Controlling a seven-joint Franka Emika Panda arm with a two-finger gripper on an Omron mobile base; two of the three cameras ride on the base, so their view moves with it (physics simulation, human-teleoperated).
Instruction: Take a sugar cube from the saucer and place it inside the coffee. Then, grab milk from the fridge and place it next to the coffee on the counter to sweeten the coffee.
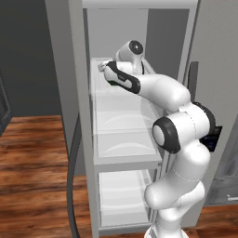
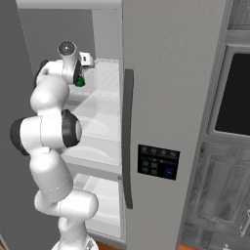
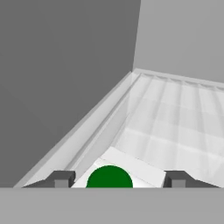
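Milk (image 3: pixel 109 177) sits between our gripper's (image 3: pixel 117 178) fingertips (image 3: pixel 61 178) on the upper fridge (image 1: pixel 79 116) shelf, green cap facing us. Jaws straddle it, part-open; whether they grip, we cannot tell. It stands near the front of the shelf.

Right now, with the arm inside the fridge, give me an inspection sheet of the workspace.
Surface: translucent white shelf, bare past the carton.
Job's things: milk, green cap up, by the left wall of the open fridge; green also shows beside the hand in the right base view.
Clutter: nothing seen.
Grippers: gripper straddles the milk, jaws apart either side, contact not clear.
Cables: nothing seen.
Surroundings: wood floor, built-in oven.
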